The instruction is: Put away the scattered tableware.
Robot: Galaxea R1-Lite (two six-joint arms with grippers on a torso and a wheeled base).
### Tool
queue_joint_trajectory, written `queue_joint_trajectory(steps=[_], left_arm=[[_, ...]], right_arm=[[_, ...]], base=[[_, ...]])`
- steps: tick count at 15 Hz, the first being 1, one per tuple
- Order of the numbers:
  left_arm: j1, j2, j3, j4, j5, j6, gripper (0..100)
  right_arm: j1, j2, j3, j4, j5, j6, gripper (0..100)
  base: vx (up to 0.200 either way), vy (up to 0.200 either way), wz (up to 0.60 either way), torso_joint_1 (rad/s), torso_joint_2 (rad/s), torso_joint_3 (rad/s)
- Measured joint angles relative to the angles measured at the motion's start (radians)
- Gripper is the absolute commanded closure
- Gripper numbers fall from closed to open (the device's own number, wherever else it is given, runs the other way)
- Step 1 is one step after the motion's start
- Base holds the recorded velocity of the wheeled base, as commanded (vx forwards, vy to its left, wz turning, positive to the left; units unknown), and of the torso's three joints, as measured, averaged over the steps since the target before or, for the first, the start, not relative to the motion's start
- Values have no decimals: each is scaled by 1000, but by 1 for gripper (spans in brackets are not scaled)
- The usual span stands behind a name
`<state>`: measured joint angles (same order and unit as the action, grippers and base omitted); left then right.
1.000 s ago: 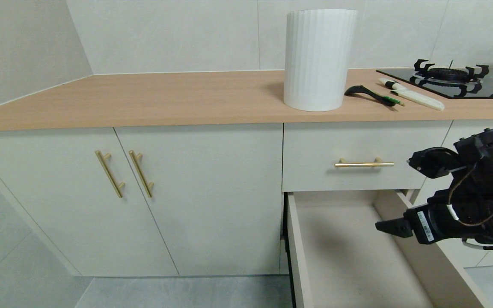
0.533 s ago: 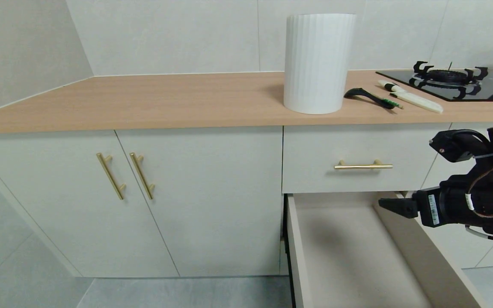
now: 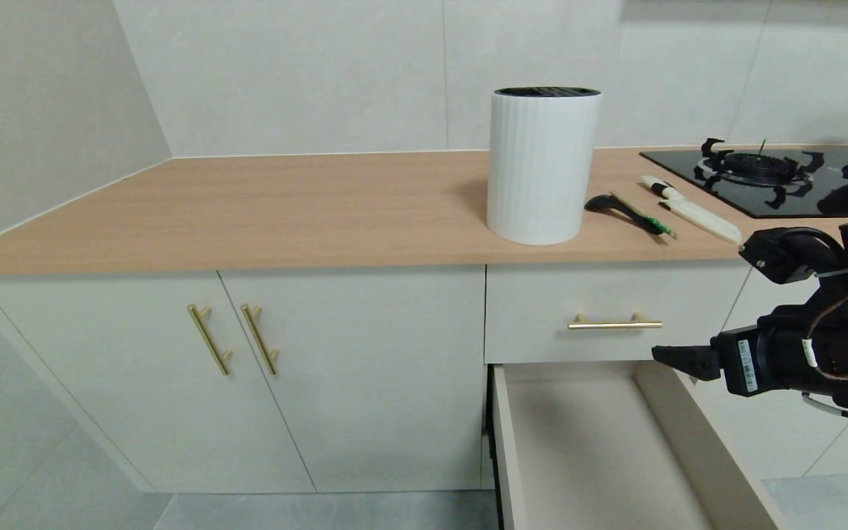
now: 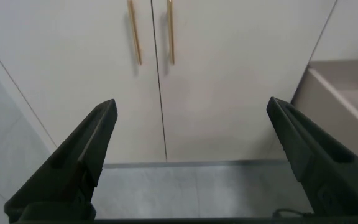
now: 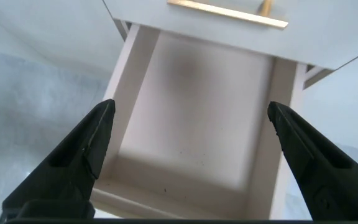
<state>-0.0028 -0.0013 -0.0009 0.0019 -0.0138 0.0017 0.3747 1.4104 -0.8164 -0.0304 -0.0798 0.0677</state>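
Tableware (image 3: 691, 211) lies on the counter (image 3: 284, 206), between the white holder (image 3: 542, 165) and the hob (image 3: 762, 173) (a pale knife plus what looks like a dark ladle (image 3: 615, 207)) | your right gripper (image 5: 189, 115) has its jaws wide apart, nothing held, above the open drawer (image 5: 194, 137) | your left gripper (image 4: 191, 109) is spread wide too, empty, facing the cabinet doors (image 4: 229, 74).

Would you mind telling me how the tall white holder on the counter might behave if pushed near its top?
The white holder is tall for its base, so a high push would probably tip it. Its ribbed wall likely gives some grip.
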Motion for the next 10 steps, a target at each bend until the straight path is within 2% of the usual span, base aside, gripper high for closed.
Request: queue_joint_trajectory(steps=[10], left_arm=[[0, 0, 0, -2, 0, 0, 0]], right_arm=[[-21, 26, -1, -33, 0, 0, 0]], base=[[0, 0, 0, 187, -471, -277]])
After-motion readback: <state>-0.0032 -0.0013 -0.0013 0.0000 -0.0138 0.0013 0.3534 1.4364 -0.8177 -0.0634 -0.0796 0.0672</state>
